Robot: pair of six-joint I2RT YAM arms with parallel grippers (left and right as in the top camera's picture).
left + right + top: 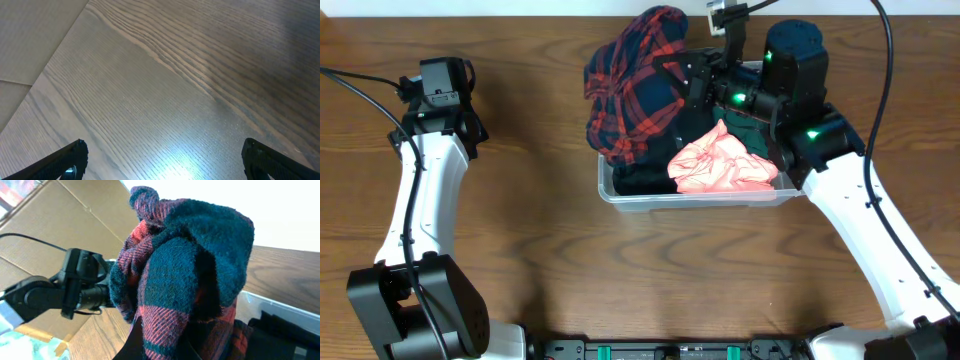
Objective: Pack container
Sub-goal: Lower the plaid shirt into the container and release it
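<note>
While the clear container (620,196) sat on the wooden table (570,280) at upper centre-right, a red-and-navy plaid flannel (630,90) was bunched over its left end and spilled past the far rim; a pink cloth (720,165) lay inside near the front wall, touching a dark garment (638,180) under it. The right gripper (682,85) was above the bin's far side, against the plaid. The left arm (420,190) stood well apart at the table's left, nothing near it.

Left wrist view: the left gripper (165,152) was over bare wood grain with glare on it; the jaws were spread wide, with only the black tips in the bottom corners and nothing between them.

Right wrist view: the plaid flannel filled the frame, gathered into a lump right at the camera; the jaws were clenched on it, fingers mostly hidden by fabric; a bit of the container's clear rim showed lower right, the left arm lay beyond on the left, and cardboard (65,225) was behind it.
</note>
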